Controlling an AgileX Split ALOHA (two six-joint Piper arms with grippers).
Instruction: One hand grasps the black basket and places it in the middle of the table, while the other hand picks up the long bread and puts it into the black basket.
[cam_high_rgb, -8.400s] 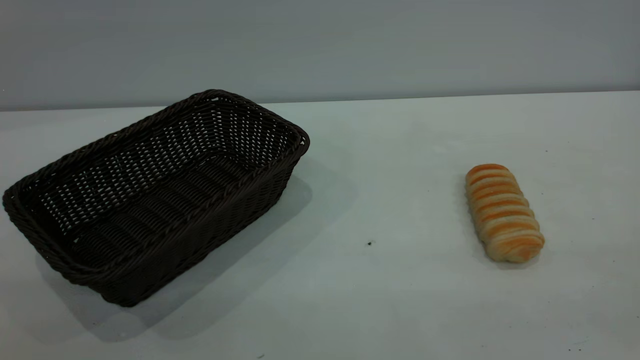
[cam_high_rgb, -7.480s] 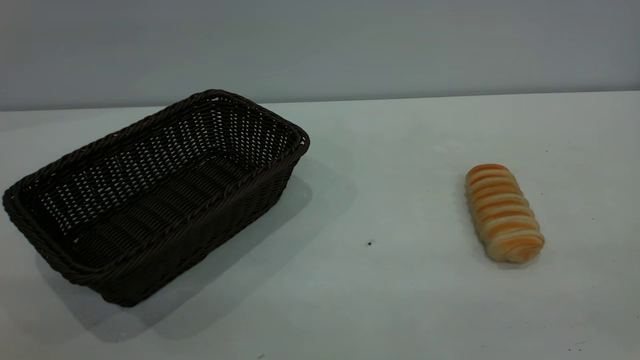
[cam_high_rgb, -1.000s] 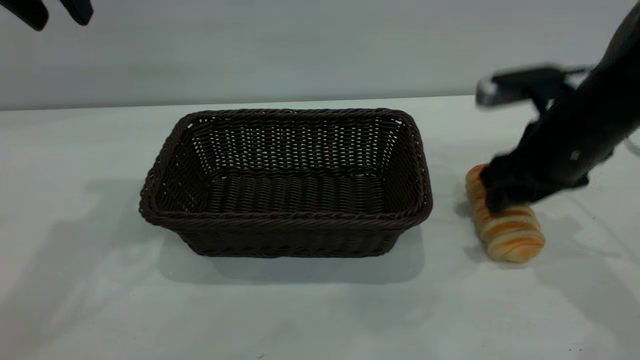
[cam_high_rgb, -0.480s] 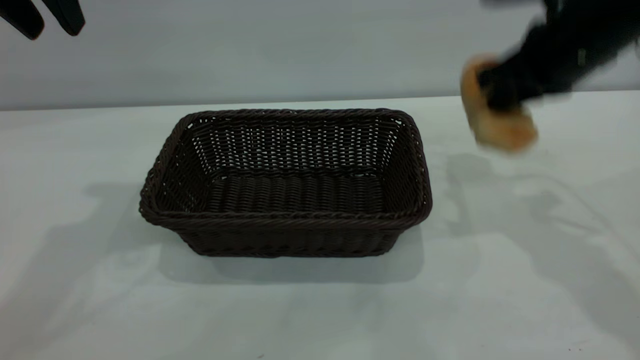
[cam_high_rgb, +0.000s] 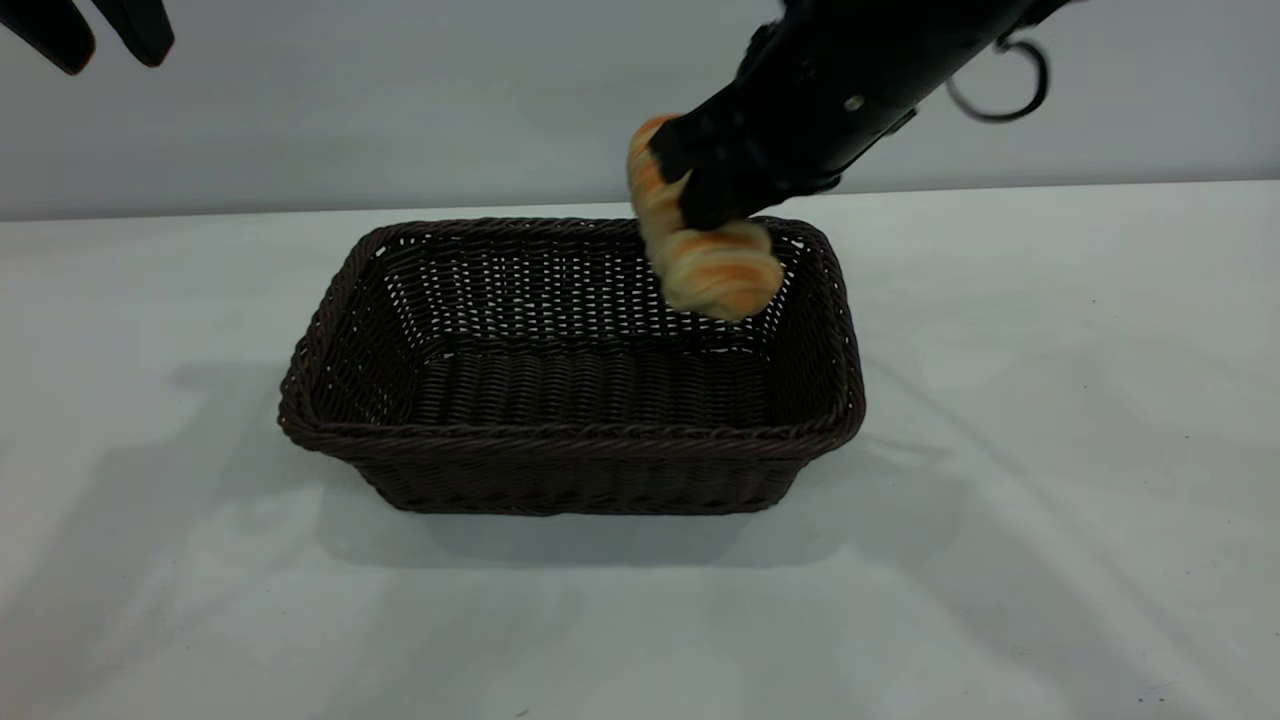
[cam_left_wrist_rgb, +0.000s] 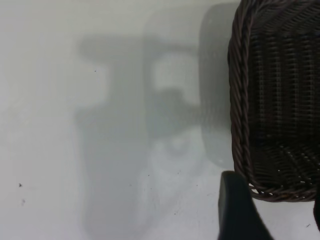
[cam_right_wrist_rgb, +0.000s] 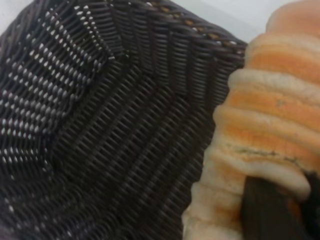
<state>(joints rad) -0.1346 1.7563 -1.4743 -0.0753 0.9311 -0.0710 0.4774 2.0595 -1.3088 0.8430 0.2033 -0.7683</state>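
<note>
While the black basket (cam_high_rgb: 570, 370) sits in the middle of the table (cam_high_rgb: 1050, 480), its long sides parallel to the near and far edges, the right gripper (cam_high_rgb: 700, 185) hangs above the basket's right end with its fingers clamped across the long bread (cam_high_rgb: 705, 255). That roll is in the air, clear of the wicker, tilted so its lower rounded end points down toward the basket's interior near the far right corner of the rim. From the right wrist view the long bread (cam_right_wrist_rgb: 260, 135) fills one side, with the basket's (cam_right_wrist_rgb: 100, 125) woven floor and wall below it; a dark finger (cam_right_wrist_rgb: 267, 210) presses against the crust, though the opposite finger is hard to make out there. Up toward the far left corner of the table, the left gripper (cam_high_rgb: 95, 30) is raised high, its two fingers spread apart and holding nothing. Its wrist camera shows bare table (cam_left_wrist_rgb: 100, 125) beside the basket's braided rim (cam_left_wrist_rgb: 240, 110).
</note>
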